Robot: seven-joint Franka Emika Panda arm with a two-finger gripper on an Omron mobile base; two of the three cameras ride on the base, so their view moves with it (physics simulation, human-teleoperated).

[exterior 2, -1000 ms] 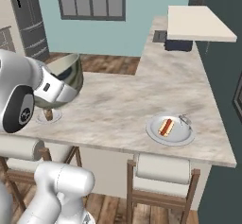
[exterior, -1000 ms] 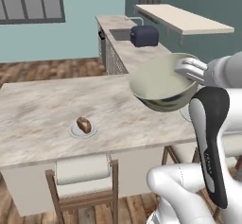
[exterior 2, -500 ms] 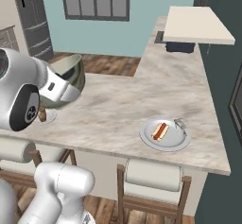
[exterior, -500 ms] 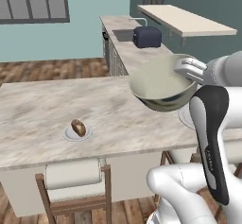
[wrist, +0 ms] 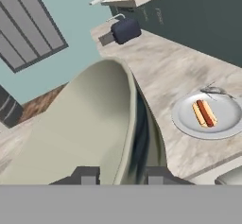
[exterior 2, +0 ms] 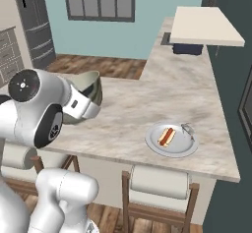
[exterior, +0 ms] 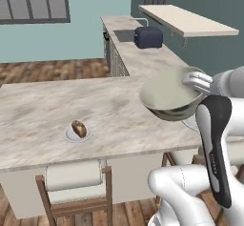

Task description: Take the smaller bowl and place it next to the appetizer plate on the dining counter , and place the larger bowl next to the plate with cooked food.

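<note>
Gripper (wrist: 117, 175) clamped on bowl (exterior: 170, 94) rim (size unclear); hand view, lower right: hotdog plate (wrist: 209, 115), which the arm largely hides in left base view

The arm is raised, its hand (wrist: 116, 175) clamped, fingers either side of a rim.

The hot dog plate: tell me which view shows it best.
The right base view: the hot dog plate lies whole and unobstructed on the dining counter. The hand view shows most of it too, beside the held bowl. In the left base view the arm hides most of it.
</note>
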